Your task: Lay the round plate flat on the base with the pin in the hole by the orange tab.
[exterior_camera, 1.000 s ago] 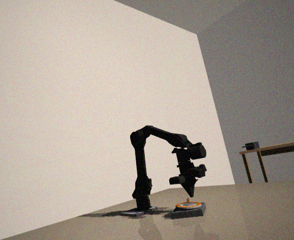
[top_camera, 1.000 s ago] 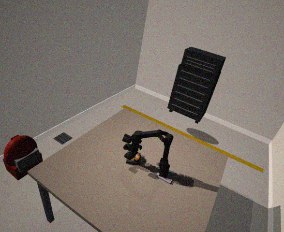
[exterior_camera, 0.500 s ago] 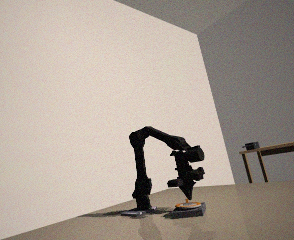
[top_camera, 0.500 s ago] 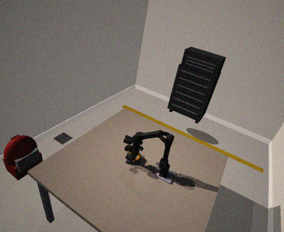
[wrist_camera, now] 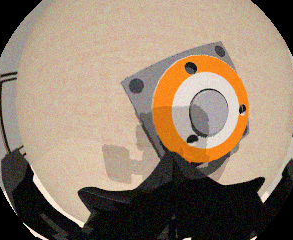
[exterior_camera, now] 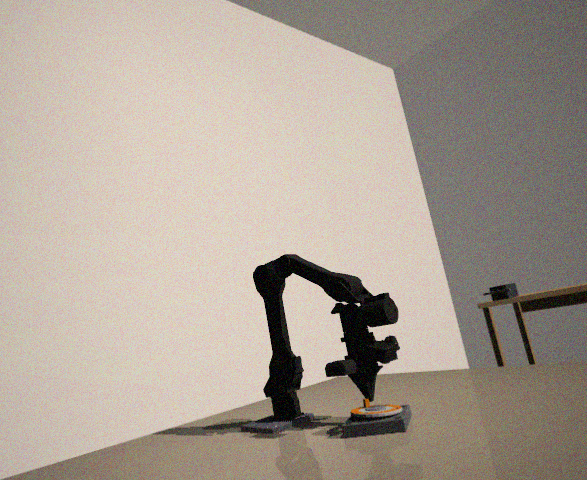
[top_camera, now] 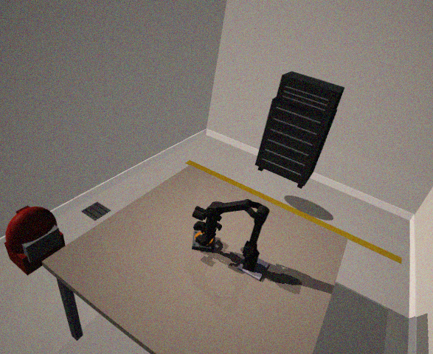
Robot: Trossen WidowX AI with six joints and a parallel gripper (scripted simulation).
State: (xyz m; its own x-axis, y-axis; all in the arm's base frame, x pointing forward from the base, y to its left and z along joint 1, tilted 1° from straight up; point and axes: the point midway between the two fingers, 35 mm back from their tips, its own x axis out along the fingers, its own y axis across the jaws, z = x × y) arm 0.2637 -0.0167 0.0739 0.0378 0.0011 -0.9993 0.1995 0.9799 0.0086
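Observation:
The round plate (exterior_camera: 392, 410) (wrist_camera: 162, 95), an orange ring around a white one, sits around the grey post (wrist_camera: 211, 110) on the square grey base (exterior_camera: 386, 426) (wrist_camera: 161, 71). A dark band shows under the plate in the exterior view; its exact tilt is unclear. The orange tab (exterior_camera: 366, 403) stands up from the rim; in the wrist view the fingers hide it. Three plate holes show, one at the top (wrist_camera: 191, 68). The pin cannot be made out. My gripper (exterior_camera: 370, 397) (wrist_camera: 170, 155) is shut, pointing down with its tips right at the tab; contact cannot be told.
The arm's own mount (top_camera: 251, 273) (exterior_camera: 266, 427) stands on the same table (top_camera: 151, 282) as the base. The base has dark round corner marks (wrist_camera: 136, 85) (wrist_camera: 219, 51). A red object (top_camera: 31, 228) shows beyond the table's left corner, and a dark cabinet (top_camera: 300, 129) behind.

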